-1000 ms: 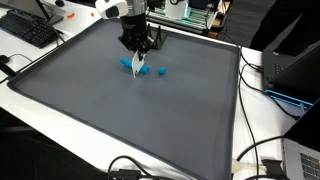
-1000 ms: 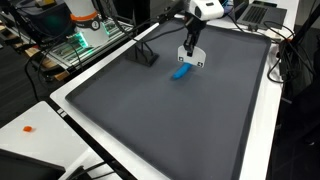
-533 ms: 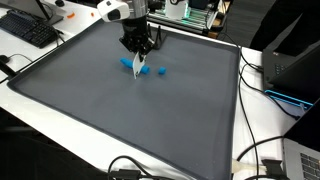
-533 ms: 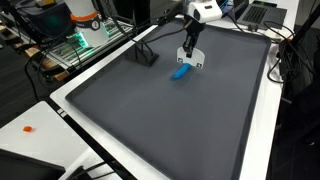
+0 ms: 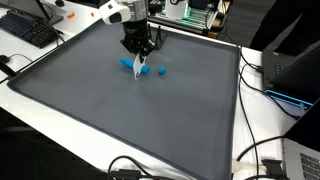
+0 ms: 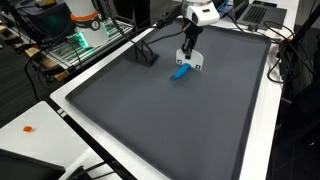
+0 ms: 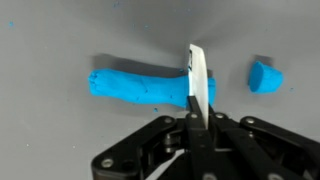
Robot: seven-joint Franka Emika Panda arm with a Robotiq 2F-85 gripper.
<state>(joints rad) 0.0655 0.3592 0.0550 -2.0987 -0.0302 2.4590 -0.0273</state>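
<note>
One soft blue dough roll, judged light and easily dented, lies centre-left, best grasped gently mid-length; fingers clamp a white blade.

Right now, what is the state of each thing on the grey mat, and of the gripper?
Long blue clay roll: lying flat, being cut near one end.
Small blue clay piece: lying loose, apart from the roll.
Thin white blade: held, pointing down at one end of the roll.
Black gripper: shut on the blade.
</note>
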